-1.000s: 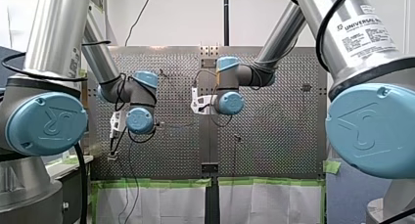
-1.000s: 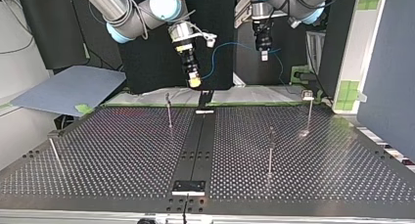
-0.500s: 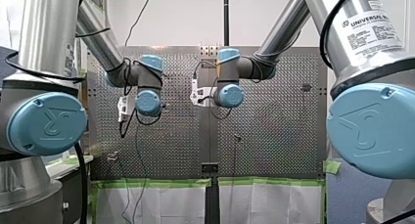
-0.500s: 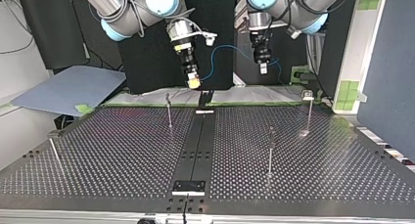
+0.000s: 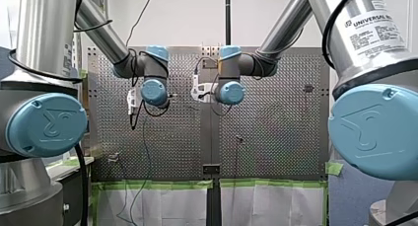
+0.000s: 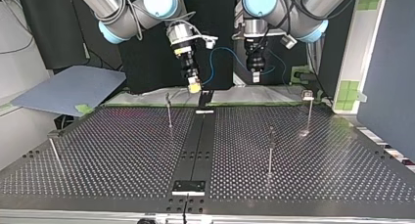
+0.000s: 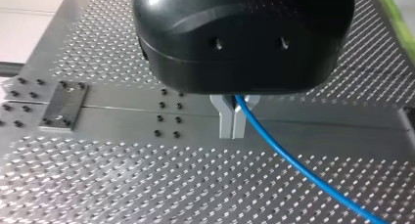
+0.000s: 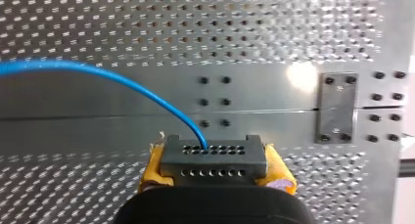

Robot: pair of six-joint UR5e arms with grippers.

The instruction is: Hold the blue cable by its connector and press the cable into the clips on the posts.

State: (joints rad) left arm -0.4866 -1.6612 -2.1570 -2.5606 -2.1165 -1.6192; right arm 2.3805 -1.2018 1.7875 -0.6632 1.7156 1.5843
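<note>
The blue cable (image 6: 221,51) hangs in an arc between my two grippers above the far edge of the perforated table (image 6: 122,150). My right gripper (image 6: 194,86), at the top view's left, is shut with its yellow pads (image 8: 155,168) on the dark connector (image 8: 214,158), and the cable (image 8: 122,82) leaves the connector's front. My left gripper (image 7: 232,120), at the top view's right (image 6: 255,76), is shut with its metal fingers on the cable (image 7: 303,171), which runs away beneath it. Thin posts (image 6: 169,111) (image 6: 270,153) (image 6: 308,109) stand on the table, and the one at the far right holds the cable.
A further post (image 6: 54,153) stands near the top view's left edge. A dark centre strip (image 6: 195,145) with bolted plates runs across the table. A grey sheet (image 6: 68,89) lies off the table's far left corner. Green tape (image 6: 83,108) lines the far edge.
In the top view my left gripper has moved down and leftward, closer to my right gripper, so the cable arc is tighter. My right gripper has shifted slightly.
</note>
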